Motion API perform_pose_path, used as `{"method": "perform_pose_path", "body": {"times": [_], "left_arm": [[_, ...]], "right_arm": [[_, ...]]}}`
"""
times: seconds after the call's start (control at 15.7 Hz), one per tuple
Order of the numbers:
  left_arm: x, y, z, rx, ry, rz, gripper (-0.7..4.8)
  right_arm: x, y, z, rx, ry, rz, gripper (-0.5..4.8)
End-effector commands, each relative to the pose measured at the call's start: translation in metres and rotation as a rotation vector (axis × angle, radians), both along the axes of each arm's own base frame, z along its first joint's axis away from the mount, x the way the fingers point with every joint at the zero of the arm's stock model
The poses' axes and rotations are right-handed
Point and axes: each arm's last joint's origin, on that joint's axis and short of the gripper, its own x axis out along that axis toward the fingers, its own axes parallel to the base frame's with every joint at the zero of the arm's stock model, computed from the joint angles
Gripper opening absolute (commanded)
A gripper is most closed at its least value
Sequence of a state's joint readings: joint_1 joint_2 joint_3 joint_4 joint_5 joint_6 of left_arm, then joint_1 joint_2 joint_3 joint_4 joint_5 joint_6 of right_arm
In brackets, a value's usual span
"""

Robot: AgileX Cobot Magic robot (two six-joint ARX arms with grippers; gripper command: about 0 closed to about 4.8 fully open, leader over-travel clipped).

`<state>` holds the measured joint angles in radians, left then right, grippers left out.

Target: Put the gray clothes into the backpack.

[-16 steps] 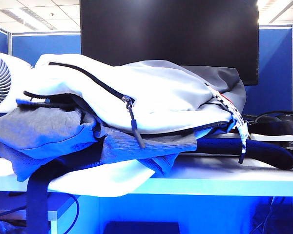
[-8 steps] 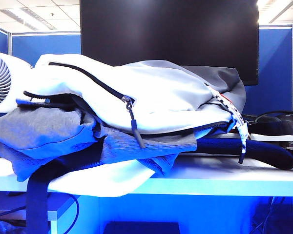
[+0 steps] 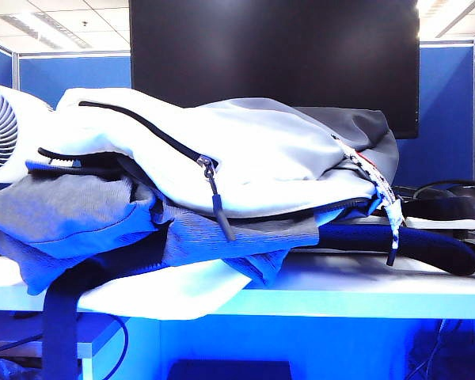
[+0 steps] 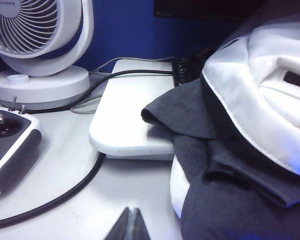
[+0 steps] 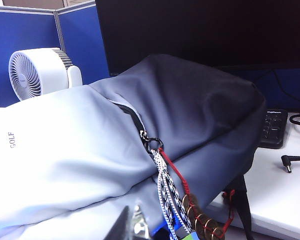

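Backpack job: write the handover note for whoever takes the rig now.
Left hand: shut, holding nothing, low over the table beside the gray clothes.
Right hand: shut, holding nothing, next to the backpack.
Backpack lies flat on the table, main opening unzipped.
Done: clothes partly inside.
Left: a large part sticks out of the opening at the front edge; push it in.

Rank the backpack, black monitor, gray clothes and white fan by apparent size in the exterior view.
1. Backpack and black monitor: look alike, and the monitor stands farther back, so unranked.
2. Gray clothes.
3. White fan, cut off by the frame edge.
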<state>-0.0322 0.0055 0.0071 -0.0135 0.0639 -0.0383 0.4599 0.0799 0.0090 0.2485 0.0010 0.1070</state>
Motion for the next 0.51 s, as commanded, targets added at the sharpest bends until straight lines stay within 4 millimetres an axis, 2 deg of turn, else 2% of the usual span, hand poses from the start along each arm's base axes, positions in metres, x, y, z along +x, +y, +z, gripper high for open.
{"method": "perform_pose_path", "body": {"times": [0.06,0.51], "left_arm": [[-0.0002,-0.0002,0.002,0.004,-0.02,-0.004,-0.03],[-0.0003,-0.0001,0.0071,0.009,-0.074,-0.003,-0.03]], "right_arm": [[0.0001,-0.0001,0.0003,0.003,-0.011,-0.005,-0.05],[0.0001,-0.0001,0.0003,0.003,-0.011,-0.005,-0.05]]}}
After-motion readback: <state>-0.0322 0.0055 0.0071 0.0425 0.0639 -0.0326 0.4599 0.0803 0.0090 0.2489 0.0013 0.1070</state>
